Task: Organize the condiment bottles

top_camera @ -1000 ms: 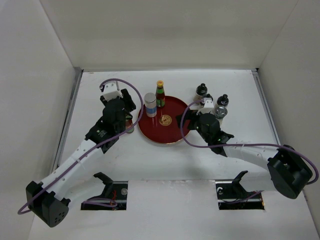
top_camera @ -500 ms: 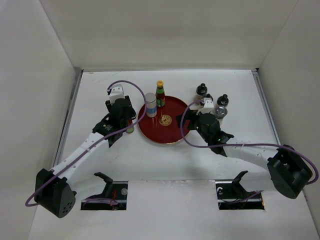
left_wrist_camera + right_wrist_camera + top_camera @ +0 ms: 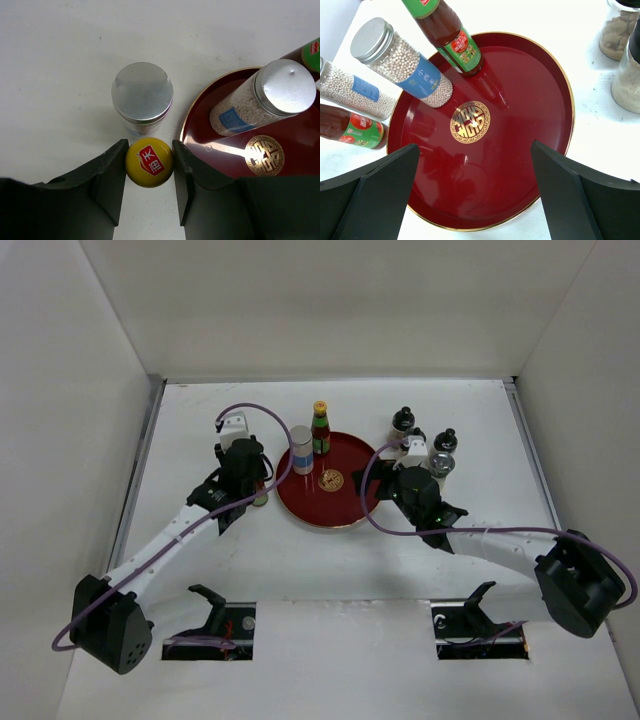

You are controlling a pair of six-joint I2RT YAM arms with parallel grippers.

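The yellow-capped bottle [image 3: 149, 163] stands on the table [image 3: 55, 60], its cap pinched on both sides by the left gripper [image 3: 149, 152]. A silver-lidded shaker [image 3: 142, 94] stands just beyond it. The right gripper [image 3: 475, 146] hangs wide open over the red plate [image 3: 540, 90].

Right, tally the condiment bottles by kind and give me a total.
Yellow-capped green-red bottles: 2, one gripped by the left hand
Silver-lidded shakers: 2
Glass cruets: 4, as far as the overhead view shows, all beside the red plate
Total: 8
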